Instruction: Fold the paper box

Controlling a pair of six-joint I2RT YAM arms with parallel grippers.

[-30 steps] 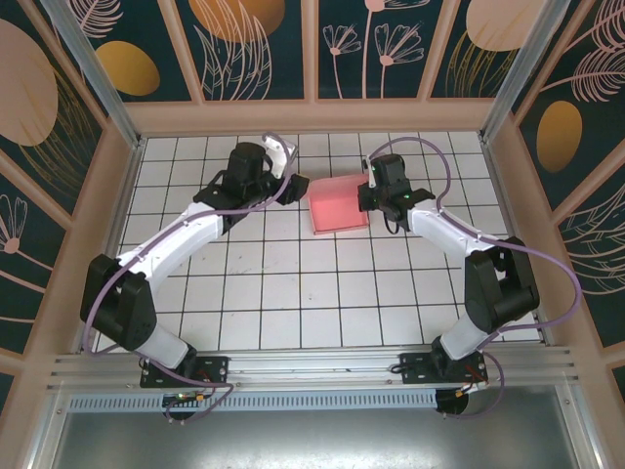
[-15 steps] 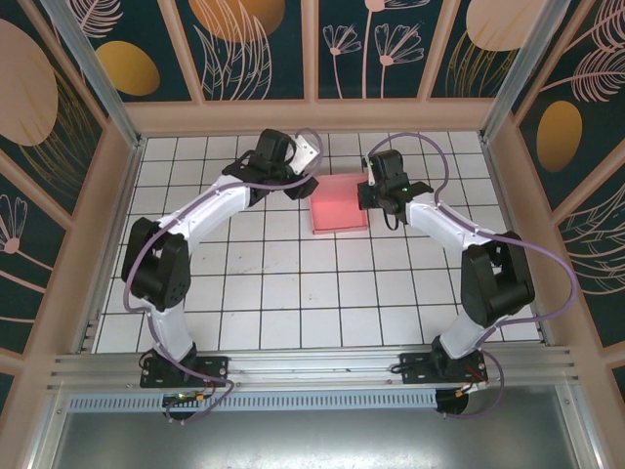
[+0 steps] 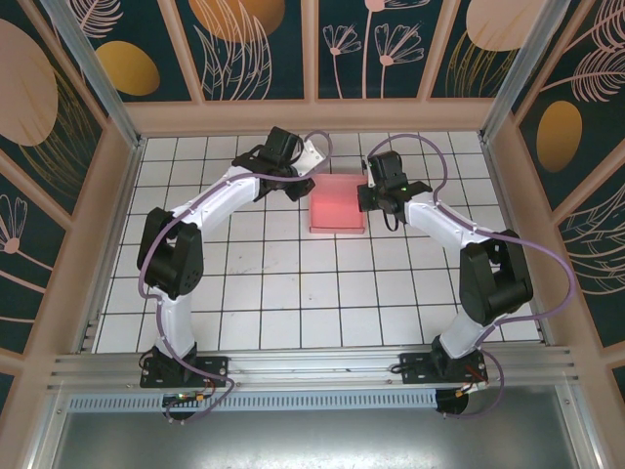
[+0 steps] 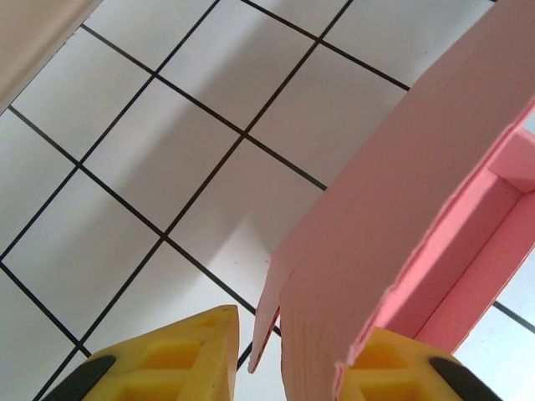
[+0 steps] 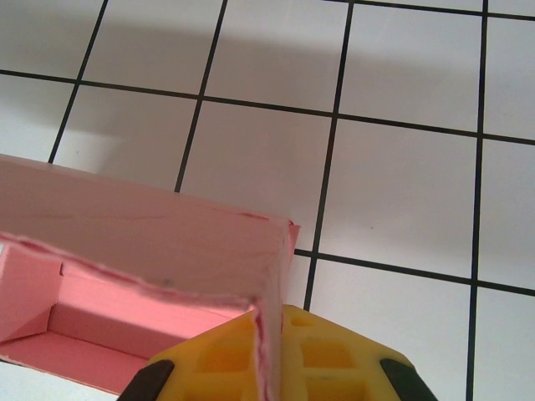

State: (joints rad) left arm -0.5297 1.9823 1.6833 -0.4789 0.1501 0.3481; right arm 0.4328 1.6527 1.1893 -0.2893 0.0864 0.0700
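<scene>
The paper box is a pink open-topped card box on the white tiles at the back middle. My left gripper is at its left wall. In the left wrist view that wall stands between the yellow fingers, against the right one. A loose flap hangs in the gap and the left finger is clear of it, so my left gripper is open. My right gripper is at the box's right wall. Its fingers are pinched shut on the wall's edge.
Wooden walls ring the tiled floor; the back wall is two tiles behind the box. A wooden edge shows at the top left of the left wrist view. Both arms reach inward from the near rail.
My left arm has come down to the box's left wall, and its jaws have narrowed around it. My right gripper has kept its hold and place.
</scene>
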